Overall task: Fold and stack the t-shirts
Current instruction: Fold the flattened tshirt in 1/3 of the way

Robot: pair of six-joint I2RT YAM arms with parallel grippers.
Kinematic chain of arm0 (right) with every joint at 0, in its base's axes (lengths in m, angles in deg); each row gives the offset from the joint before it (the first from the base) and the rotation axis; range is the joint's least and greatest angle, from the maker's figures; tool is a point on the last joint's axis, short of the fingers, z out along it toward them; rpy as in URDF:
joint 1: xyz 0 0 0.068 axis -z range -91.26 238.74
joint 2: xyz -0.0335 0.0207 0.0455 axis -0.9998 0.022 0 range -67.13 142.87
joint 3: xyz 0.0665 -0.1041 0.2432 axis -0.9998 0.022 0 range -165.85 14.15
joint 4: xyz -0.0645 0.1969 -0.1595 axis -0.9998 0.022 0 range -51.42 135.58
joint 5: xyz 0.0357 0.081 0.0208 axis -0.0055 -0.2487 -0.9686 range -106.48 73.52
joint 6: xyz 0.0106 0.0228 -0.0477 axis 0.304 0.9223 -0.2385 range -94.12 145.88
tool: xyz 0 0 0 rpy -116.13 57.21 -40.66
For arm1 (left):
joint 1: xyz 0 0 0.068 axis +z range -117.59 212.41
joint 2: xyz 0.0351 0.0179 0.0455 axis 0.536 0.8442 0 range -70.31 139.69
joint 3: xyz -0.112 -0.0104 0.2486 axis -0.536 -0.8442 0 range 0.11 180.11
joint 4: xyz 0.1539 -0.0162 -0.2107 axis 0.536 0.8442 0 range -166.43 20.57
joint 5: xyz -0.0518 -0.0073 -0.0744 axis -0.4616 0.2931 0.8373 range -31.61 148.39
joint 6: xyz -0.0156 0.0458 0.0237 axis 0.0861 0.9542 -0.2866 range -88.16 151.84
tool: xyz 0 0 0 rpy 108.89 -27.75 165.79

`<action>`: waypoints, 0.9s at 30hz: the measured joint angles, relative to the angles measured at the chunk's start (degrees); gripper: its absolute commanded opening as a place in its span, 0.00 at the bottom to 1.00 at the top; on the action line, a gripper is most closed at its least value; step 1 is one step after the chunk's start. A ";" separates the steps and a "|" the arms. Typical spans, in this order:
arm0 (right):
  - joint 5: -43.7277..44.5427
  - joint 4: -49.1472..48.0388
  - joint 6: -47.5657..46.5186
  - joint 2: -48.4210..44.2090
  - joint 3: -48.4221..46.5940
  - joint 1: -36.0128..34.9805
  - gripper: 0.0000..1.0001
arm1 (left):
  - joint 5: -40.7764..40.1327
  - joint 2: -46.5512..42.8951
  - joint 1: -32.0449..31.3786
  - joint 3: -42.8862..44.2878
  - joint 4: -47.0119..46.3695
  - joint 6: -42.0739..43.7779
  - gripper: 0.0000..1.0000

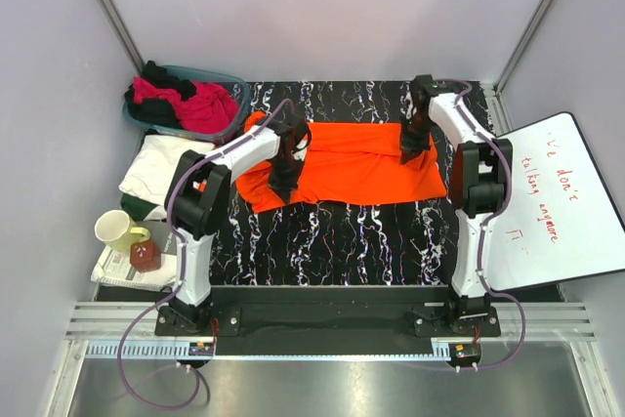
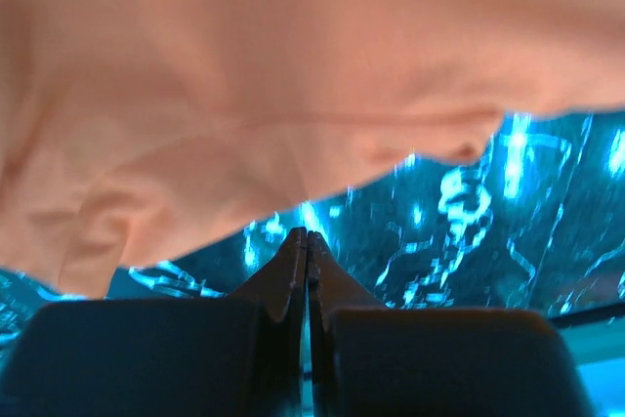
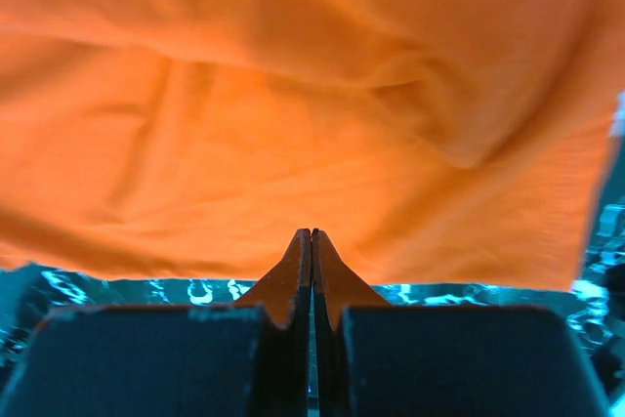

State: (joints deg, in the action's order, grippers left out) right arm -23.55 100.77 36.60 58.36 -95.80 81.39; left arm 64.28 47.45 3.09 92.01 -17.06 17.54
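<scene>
While left tool (image 2: 307,233) and right tool (image 3: 312,232) are shut empty, orange t-shirt (image 1: 356,163) lies creased.

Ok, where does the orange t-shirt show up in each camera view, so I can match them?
Top external: the orange t-shirt lies spread across the middle of the table.
Left wrist: the orange t-shirt fills the upper half, washed out to pale peach.
Right wrist: the orange t-shirt fills most of the frame.
Shared landmark: the black marbled tabletop, tinted teal in both wrist views.
</scene>
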 measured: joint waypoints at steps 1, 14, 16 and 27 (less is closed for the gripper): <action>0.00 -0.02 0.00 0.68 1.09 -0.83 0.00 | -0.02 0.42 0.04 0.02 -0.63 -0.70 0.00; 0.07 0.55 0.02 6.95 2.27 -6.25 0.00 | -1.51 7.89 0.35 13.16 -1.75 -3.96 0.00; 0.17 0.70 0.02 6.95 2.27 -6.25 0.00 | -1.36 10.08 0.35 13.35 -1.46 -3.96 0.00; 0.31 1.11 0.02 6.95 2.40 -6.25 0.00 | -0.59 6.29 -0.52 3.69 -0.94 -3.96 0.00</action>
State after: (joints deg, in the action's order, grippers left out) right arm -23.25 101.88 36.62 65.31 -93.40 75.13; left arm 63.69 53.74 2.57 95.70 -18.00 13.58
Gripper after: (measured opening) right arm 0.009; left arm 0.004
